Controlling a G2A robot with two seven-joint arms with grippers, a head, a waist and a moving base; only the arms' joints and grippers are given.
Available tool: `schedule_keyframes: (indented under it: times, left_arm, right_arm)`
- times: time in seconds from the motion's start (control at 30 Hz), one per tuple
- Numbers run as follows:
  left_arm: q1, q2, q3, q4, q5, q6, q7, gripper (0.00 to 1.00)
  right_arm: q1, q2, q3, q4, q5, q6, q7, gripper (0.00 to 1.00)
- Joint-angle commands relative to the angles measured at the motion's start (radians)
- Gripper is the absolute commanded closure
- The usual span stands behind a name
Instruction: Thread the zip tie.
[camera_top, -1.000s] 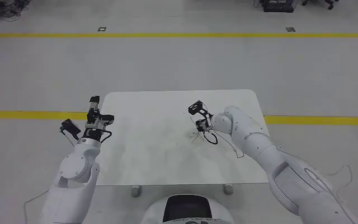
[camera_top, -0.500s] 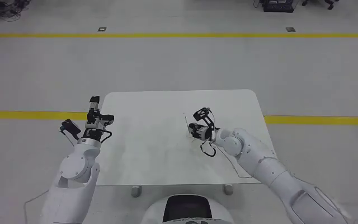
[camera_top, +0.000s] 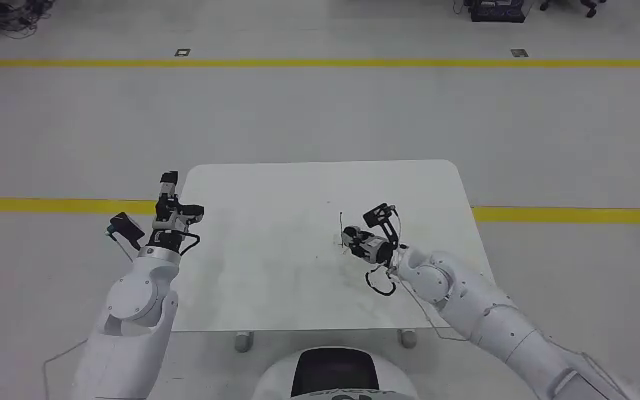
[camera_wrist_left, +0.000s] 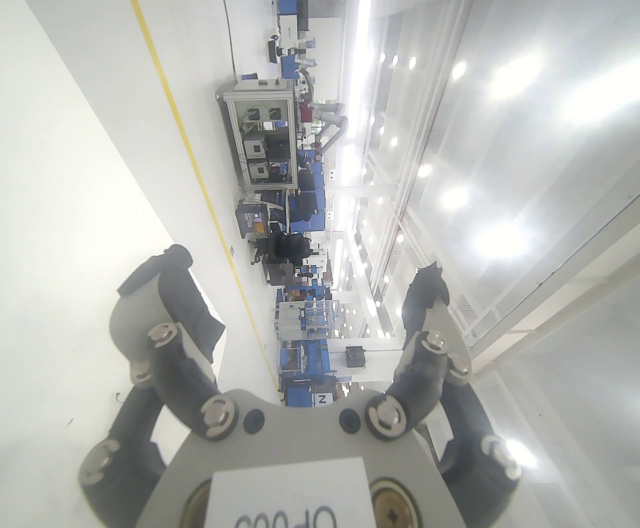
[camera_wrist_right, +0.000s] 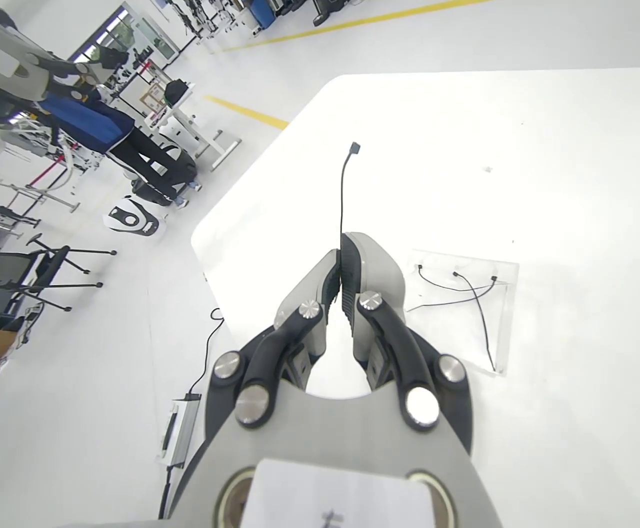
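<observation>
So the right gripper (camera_top: 347, 237) sits just right of centre in the top view, over the right half of the white table (camera_top: 260, 230). It's in from the right edge, with the near edge not far below it in frame. Its fingers are pinched tight on the black zip tie (camera_top: 340, 220). In the right wrist view the right gripper (camera_wrist_right: 340, 255) has the zip tie (camera_wrist_right: 342, 190) by its tail, and the strap sticks straight out past the fingertips with the little square head at the free end, up in the air over the table (camera_wrist_right: 450, 125).

The left gripper (camera_top: 178, 198) is way over at middle left of the top view, right at the table's left edge. From its own camera the left gripper (camera_wrist_left: 300, 285) has its fingers spread wide with nothing between them. There's a broad stretch of white tabletop between the two arms.

Closest thing to the right gripper is a clear flat plate (camera_wrist_right: 465, 325) lying on the table just beside it. It has three spare zip ties (camera_wrist_right: 455, 274) on it, crossing each other. A grey power brick (camera_wrist_right: 180, 425) with its cable lies on the floor off the table's edge. Yellow floor lines (camera_top: 320, 63) run across the top view.
</observation>
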Motion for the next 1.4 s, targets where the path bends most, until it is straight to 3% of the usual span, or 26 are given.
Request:
schedule_keyframes:
  times: [0.0, 0.1, 0.23, 0.37, 0.53, 0.9, 1.37]
  left_arm:
    - [0.000, 0.000, 0.000, 0.000, 0.000, 0.000, 0.000, 0.00]
    - [0.000, 0.000, 0.000, 0.000, 0.000, 0.000, 0.000, 0.00]
    - [0.000, 0.000, 0.000, 0.000, 0.000, 0.000, 0.000, 0.00]
    - [0.000, 0.000, 0.000, 0.000, 0.000, 0.000, 0.000, 0.00]
    - [0.000, 0.000, 0.000, 0.000, 0.000, 0.000, 0.000, 0.00]
    - [0.000, 0.000, 0.000, 0.000, 0.000, 0.000, 0.000, 0.00]
    - [0.000, 0.000, 0.000, 0.000, 0.000, 0.000, 0.000, 0.00]
  right_arm:
    - [0.000, 0.000, 0.000, 0.000, 0.000, 0.000, 0.000, 1.00]
    - [-0.039, 0.002, 0.024, 0.005, 0.042, 0.000, -0.089, 1.00]
    - [-0.107, 0.019, 0.029, -0.042, 0.145, 0.000, -0.225, 1.00]
    - [-0.158, 0.047, -0.003, -0.108, 0.208, 0.000, -0.333, 1.00]
    - [-0.179, 0.084, -0.063, -0.154, 0.270, 0.000, -0.424, 1.00]
    - [-0.146, 0.135, -0.164, -0.172, 0.346, 0.000, -0.501, 1.00]
    - [-0.154, 0.132, -0.157, -0.182, 0.372, 0.000, -0.501, 1.00]
